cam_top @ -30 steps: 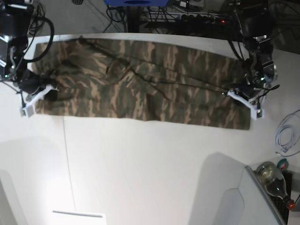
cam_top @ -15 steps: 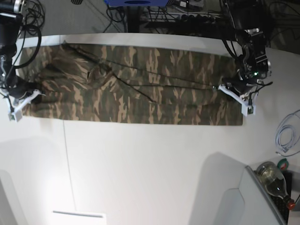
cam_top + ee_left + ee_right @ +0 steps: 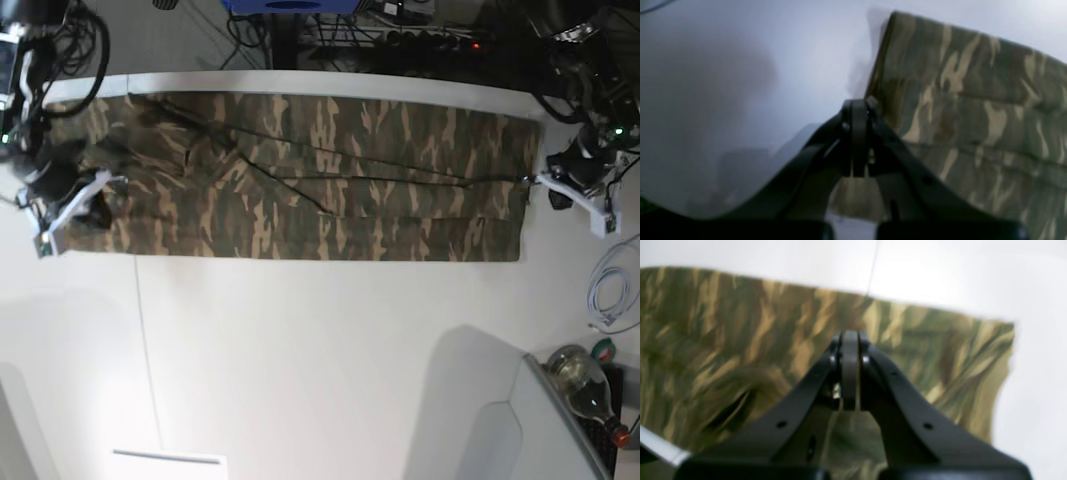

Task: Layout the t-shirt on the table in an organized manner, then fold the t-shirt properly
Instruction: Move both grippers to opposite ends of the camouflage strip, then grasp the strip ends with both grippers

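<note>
Smooth white table point(image 3: 300, 350) bears the soft camouflage t-shirt point(image 3: 300, 175), a long band.

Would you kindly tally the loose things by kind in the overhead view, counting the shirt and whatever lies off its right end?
T-shirt: 1
White cable: 1
Bottle: 1
Total: 3

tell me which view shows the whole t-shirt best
The base view: the t-shirt shows end to end as a long folded band across the table. The left wrist view shows only one end's edge, blurred, beside its gripper. The right wrist view shows only the other end, behind its gripper.
</note>
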`<state>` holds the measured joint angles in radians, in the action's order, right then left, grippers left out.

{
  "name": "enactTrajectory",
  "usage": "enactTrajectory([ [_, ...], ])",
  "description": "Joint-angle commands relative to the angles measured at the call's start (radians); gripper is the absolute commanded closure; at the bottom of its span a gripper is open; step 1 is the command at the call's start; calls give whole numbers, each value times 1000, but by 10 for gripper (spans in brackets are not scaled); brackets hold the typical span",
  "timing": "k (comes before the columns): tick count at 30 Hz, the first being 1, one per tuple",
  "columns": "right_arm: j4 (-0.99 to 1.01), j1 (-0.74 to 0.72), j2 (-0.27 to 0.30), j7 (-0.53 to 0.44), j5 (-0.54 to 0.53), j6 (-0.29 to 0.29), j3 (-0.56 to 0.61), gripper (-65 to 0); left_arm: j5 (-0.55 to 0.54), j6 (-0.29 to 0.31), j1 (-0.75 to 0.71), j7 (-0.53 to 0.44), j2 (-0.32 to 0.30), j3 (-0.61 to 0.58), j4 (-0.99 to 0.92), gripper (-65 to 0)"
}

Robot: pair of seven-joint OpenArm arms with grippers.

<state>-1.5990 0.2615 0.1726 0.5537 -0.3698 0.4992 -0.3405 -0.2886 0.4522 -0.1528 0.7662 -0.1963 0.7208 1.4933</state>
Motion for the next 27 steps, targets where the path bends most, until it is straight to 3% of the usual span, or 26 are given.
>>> enactTrajectory([
  [1, -50, 19, -6, -22, -15, 9, -2, -14, -36, 26, 8, -21, -38, 27, -16, -30],
  [5, -106, 108, -52, -22, -15, 11, -1, -14, -159, 213, 6, -23, -87, 99, -127, -558],
  [6, -106, 118, -58, -22, -15, 11, 1, -14, -176, 246, 6, -23, -93, 112, -145, -650],
  [9, -103, 135, -64, -22, -13, 28, 5, -14, -185, 246, 25, -38, -96, 122, -228, -650],
  [14, -105, 144, -64, -22, -10, 57, 62, -12, -185, 246, 58, -182, -90, 107, -406, -650],
  [19, -105, 152, -64, -22, -10, 57, 106, -12, -186, 246, 57, -276, -90, -11, -469, -638],
  [27, -105, 152, -64, -22, -10, 56, 146, -12, -185, 246, 72, -294, -88, -56, -471, -638],
])
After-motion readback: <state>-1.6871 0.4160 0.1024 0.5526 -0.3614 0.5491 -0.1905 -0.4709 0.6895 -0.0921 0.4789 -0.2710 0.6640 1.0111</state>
